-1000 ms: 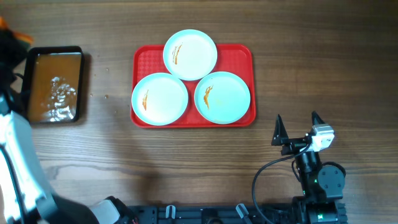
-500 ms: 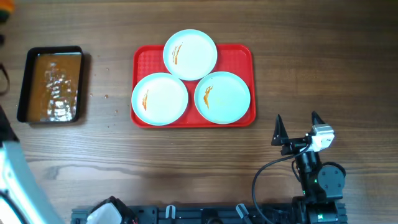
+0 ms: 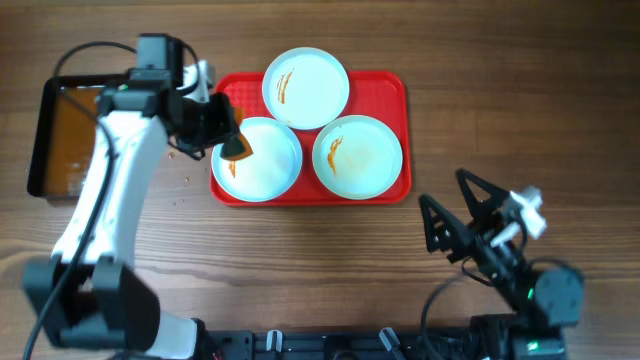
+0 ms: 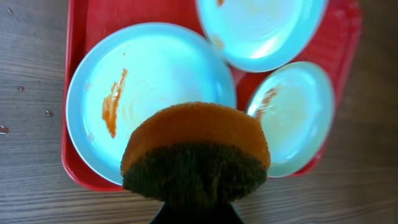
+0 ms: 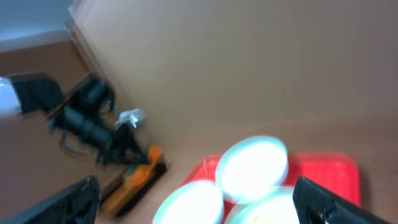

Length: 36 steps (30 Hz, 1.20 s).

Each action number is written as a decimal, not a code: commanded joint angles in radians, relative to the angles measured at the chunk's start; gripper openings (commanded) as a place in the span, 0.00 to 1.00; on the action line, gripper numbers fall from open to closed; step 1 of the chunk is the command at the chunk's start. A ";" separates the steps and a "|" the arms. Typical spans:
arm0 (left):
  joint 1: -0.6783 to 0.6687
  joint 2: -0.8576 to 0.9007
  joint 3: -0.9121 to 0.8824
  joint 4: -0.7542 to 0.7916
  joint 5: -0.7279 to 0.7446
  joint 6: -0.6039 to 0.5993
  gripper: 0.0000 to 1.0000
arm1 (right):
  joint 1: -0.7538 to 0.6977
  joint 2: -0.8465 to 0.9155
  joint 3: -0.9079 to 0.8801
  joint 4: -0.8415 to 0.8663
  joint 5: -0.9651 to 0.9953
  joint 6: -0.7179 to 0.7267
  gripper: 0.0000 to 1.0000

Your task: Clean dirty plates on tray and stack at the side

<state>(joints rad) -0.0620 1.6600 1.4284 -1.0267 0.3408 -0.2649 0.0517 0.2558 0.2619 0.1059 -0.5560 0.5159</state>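
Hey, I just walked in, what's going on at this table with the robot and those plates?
The left gripper holds an orange and dark green sponge over the near-left plate on the red tray; contact I cannot tell. That plate, the far plate and the right plate all show orange streaks, and none is stacked aside yet. The right gripper hangs open and empty to the right. A black pan of brownish water sits left of the tray.

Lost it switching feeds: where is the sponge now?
Overhead view: the sponge is held in the left end effector over the left rim of the near-left plate on the red tray.
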 commanded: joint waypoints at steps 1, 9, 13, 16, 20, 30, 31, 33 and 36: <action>-0.005 0.095 -0.008 0.025 -0.051 0.023 0.04 | 0.003 0.353 0.414 -0.320 -0.160 -0.324 1.00; -0.003 0.174 -0.011 0.039 -0.051 0.023 0.04 | 0.138 1.490 1.453 -0.986 -0.233 -0.381 0.53; -0.003 0.174 -0.011 0.043 -0.051 0.023 0.04 | 0.411 1.741 1.453 -0.893 0.139 -0.311 0.49; -0.003 0.174 -0.011 0.045 -0.051 0.023 0.04 | 0.496 1.870 1.453 -0.821 0.134 -0.357 0.53; -0.003 0.174 -0.011 0.051 -0.051 0.022 0.04 | 0.529 1.943 1.445 -0.776 0.290 -0.279 0.41; -0.008 0.174 -0.011 0.054 -0.051 0.014 0.04 | 0.529 2.052 1.442 -0.750 0.294 -0.302 0.22; -0.013 0.174 -0.022 0.068 -0.051 -0.002 0.04 | 0.529 2.052 1.442 -0.749 0.294 -0.297 0.15; -0.023 0.174 -0.066 0.136 -0.051 -0.005 0.04 | 0.530 2.052 1.442 -0.749 0.294 -0.294 0.13; -0.042 0.174 -0.188 0.280 -0.051 -0.054 0.04 | 0.530 2.052 1.442 -0.750 0.294 -0.275 0.09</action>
<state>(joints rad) -0.0845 1.8290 1.3270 -0.8055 0.2848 -0.2745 0.5812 2.2787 1.7081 -0.6453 -0.2787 0.2234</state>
